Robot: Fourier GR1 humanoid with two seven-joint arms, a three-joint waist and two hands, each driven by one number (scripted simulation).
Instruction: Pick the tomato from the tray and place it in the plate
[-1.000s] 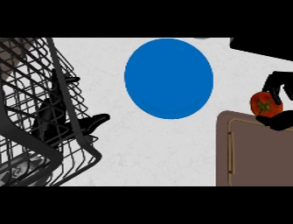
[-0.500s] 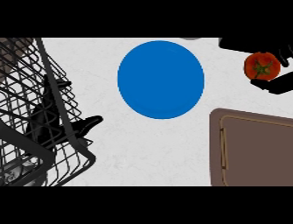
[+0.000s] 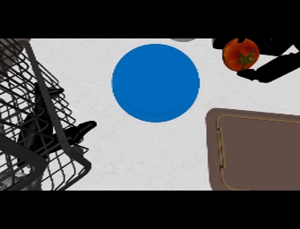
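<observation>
A red tomato (image 3: 240,54) with a green stem hangs above the counter at the upper right, right of the plate. My right hand (image 3: 274,68) is curled round it from the right side. The blue plate (image 3: 156,82) lies flat on the white counter at top centre, bare. The brown tray (image 3: 266,151) sits at the lower right with nothing on it. My left hand (image 3: 53,134) shows dark at the left, behind the wires of the rack, its fingertips poking out toward the counter.
A black wire dish rack (image 3: 27,120) fills the left side. A grey rounded object (image 3: 184,40) peeks in at the top edge above the plate. White counter (image 3: 145,152) lies between rack and tray.
My right hand has carried the tomato up off the tray's corner and slightly leftward, nearer the plate's right edge. The left hand has stayed by the rack.
</observation>
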